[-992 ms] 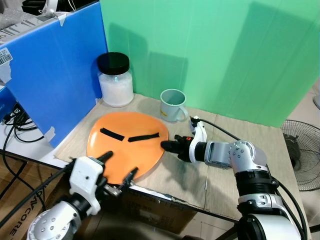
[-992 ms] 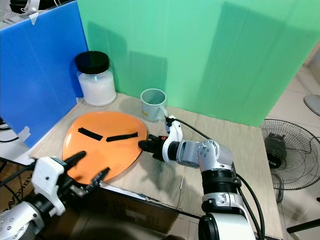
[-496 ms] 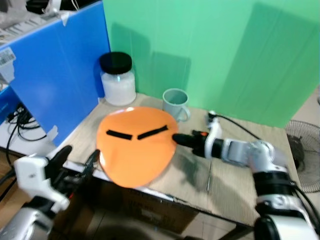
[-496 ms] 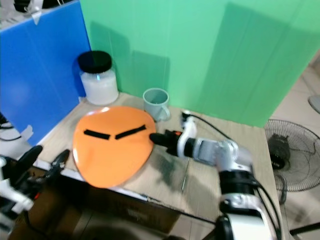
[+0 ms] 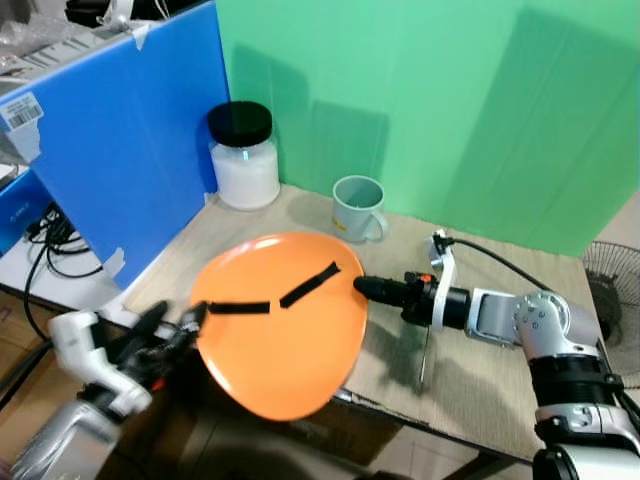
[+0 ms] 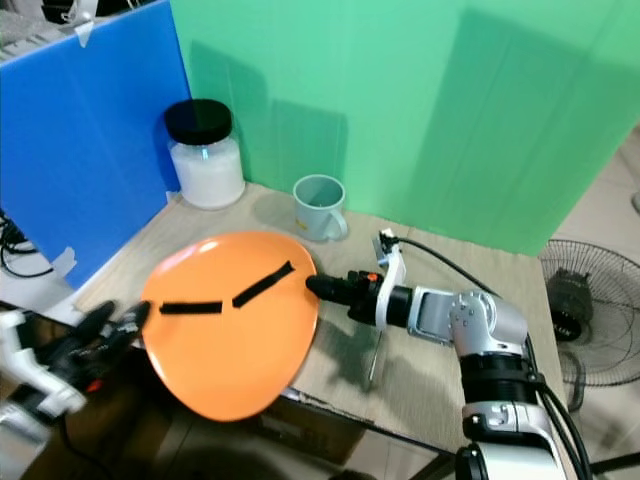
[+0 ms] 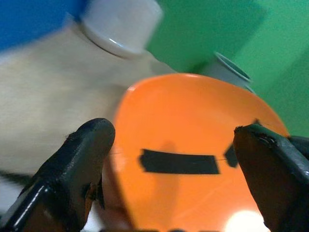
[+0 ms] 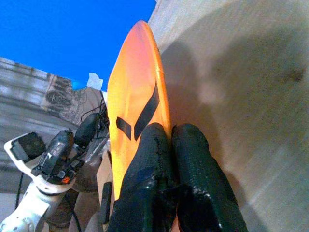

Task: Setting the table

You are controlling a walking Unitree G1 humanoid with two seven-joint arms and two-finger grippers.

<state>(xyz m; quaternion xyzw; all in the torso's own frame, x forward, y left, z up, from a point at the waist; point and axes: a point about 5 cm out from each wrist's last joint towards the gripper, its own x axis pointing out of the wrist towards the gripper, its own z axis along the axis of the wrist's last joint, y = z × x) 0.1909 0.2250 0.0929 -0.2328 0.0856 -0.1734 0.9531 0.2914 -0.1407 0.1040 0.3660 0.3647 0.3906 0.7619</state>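
The orange plate (image 5: pixel 285 335) has come off the counter (image 5: pixel 480 375) since 1 second ago. Then it lay flat near the front left corner; now it is tilted, its near rim hanging out past the counter's front edge and its right rim pinched by the right gripper (image 5: pixel 368 287). That gripper's 2 black fingers (image 8: pixel 159 188) are pressed narrow on the rim, one on each face, as the right wrist view shows. The left gripper (image 5: pixel 170 325) is close up at the plate's left rim and now sits just off the counter's front left corner, its fingers spread wide with the plate between and beyond them in the left wrist view, touching nothing that can be seen.

By the look of it the plate is now carried by 1 gripper alone, so the lift has begun and the placing is still to come. A grip on a thin rim with so much plate overhanging looks liable to slip or twist.

The plate is smooth, glossy, rounded and shallow, probably plastic, with 2 strips of black tape (image 5: pixel 310 284) on its face. The counter top is pale wood-grain board. Toward the back edge stand a pale grey-green mug (image 5: pixel 357 207) with a handle and, at the back left corner, a clear jar (image 5: pixel 245 155) of white contents with a black lid.
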